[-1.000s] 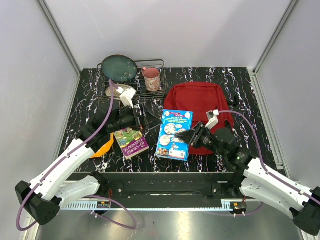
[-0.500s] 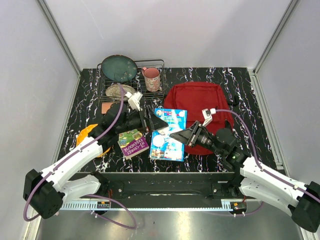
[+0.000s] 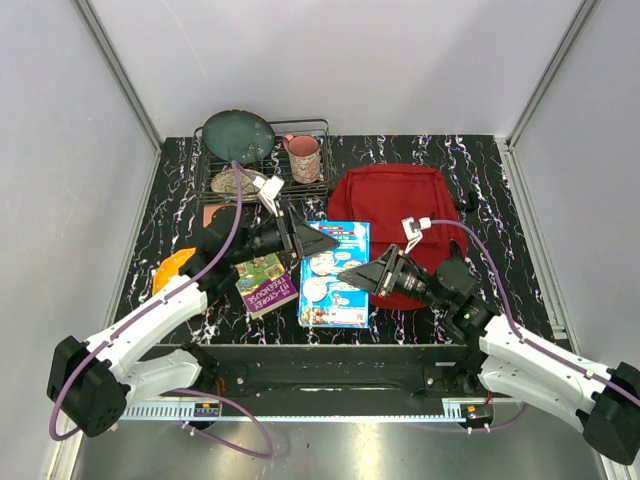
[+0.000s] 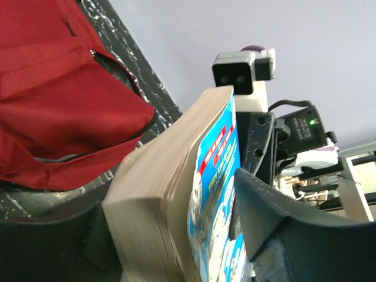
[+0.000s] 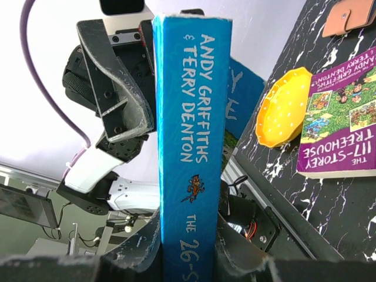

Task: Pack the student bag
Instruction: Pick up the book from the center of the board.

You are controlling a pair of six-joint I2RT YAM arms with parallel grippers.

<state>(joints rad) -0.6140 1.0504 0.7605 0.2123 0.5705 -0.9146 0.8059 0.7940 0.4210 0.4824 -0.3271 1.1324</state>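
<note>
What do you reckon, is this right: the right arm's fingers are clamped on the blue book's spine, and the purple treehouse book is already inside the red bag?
Not quite. The right arm's fingers do clamp the spine of the blue book, but the purple treehouse book is outside the red bag: it lies on the table beside the yellow dish, as the right wrist view shows.

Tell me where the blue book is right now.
Top view, centre front: the blue book sits in the right claw, between the purple book and the student bag.
</note>
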